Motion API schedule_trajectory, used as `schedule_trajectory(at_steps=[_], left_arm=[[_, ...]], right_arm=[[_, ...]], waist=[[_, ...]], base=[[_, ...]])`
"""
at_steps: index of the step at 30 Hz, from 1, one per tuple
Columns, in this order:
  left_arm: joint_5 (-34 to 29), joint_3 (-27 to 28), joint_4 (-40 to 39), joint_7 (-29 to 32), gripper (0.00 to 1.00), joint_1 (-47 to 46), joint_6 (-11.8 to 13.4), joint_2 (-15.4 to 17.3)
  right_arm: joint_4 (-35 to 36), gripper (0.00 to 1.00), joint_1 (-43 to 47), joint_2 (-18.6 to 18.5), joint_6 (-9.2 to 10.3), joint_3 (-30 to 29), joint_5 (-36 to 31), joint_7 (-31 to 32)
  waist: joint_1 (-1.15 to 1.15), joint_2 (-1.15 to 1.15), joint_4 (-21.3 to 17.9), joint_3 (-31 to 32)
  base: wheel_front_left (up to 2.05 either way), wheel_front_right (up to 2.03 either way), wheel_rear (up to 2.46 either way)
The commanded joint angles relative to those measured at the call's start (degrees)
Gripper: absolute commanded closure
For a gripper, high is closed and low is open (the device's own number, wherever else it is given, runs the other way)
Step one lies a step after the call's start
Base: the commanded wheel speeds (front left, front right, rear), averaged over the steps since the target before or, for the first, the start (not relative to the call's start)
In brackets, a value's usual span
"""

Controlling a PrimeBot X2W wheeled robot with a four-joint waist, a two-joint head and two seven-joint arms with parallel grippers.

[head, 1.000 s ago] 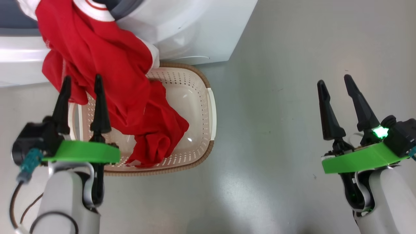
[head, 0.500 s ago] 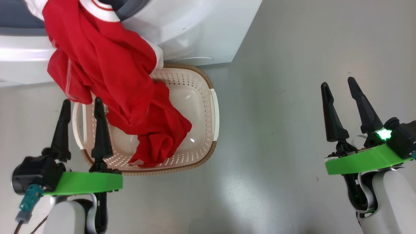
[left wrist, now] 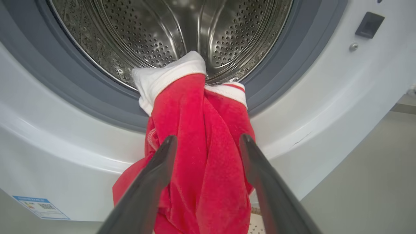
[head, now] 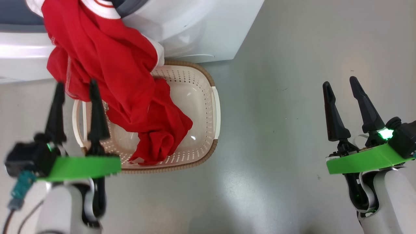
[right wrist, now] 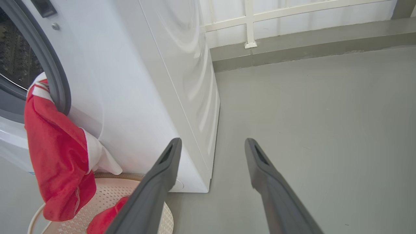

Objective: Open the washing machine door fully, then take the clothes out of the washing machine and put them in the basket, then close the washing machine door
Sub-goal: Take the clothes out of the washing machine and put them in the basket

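The red garment with white trim hangs from the washing machine mouth, its lower end lying in the cream basket on the floor. In the left wrist view the garment drapes over the grey rubber ring, below the steel drum. My left gripper is open, and its fingertips straddle the hanging fabric. My right gripper stands open and empty over bare floor, far right of the basket. The door and the grey cloth are out of view.
In the right wrist view, the washing machine's white side stands left of my right gripper, with the basket at its foot. Grey floor runs to a white railing. A blue label sits low on the machine's front.
My left gripper drew back from the garment, then moved forward again to its hanging lower edge. The head view shifted slightly. The right arm stayed nearly still.
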State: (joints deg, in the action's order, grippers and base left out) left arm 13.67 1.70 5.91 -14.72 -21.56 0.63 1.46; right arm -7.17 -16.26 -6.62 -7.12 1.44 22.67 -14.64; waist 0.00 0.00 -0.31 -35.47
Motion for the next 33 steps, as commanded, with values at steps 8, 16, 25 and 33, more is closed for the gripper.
schedule_trajectory(at_steps=[8, 16, 25, 33], left_arm=[[-4.74, 3.44, 2.97, -0.28, 0.0, -14.02, -1.44, 1.42], [-10.16, 5.66, 15.45, -0.28, 0.0, -25.82, -2.68, 2.95], [-13.22, 6.49, 26.82, -0.28, 0.0, -34.48, -0.36, 6.68], [-15.04, 5.15, 35.9, -0.28, 0.0, -38.59, 1.24, 10.05]], right_arm=[[1.73, 0.0, 0.25, -0.08, -0.36, 1.07, -0.65, -0.36], [1.36, 0.0, -0.94, 0.93, -0.36, 2.06, -0.3, -0.36], [1.22, 0.0, -1.78, 1.7, -0.36, 2.93, 0.01, -0.36], [0.95, 0.0, -1.83, 2.12, -0.36, 3.81, 0.11, -0.36]], waist=[[0.0, 0.0, -0.24, -1.74], [0.0, 0.0, -2.67, -3.05], [0.0, 0.0, -5.15, -4.22], [0.0, 0.0, -7.21, -4.46]], base=[[0.0, 0.0, 0.0], [0.0, 0.0, 0.0], [0.0, 0.0, 0.0], [0.0, 0.0, 0.0]])
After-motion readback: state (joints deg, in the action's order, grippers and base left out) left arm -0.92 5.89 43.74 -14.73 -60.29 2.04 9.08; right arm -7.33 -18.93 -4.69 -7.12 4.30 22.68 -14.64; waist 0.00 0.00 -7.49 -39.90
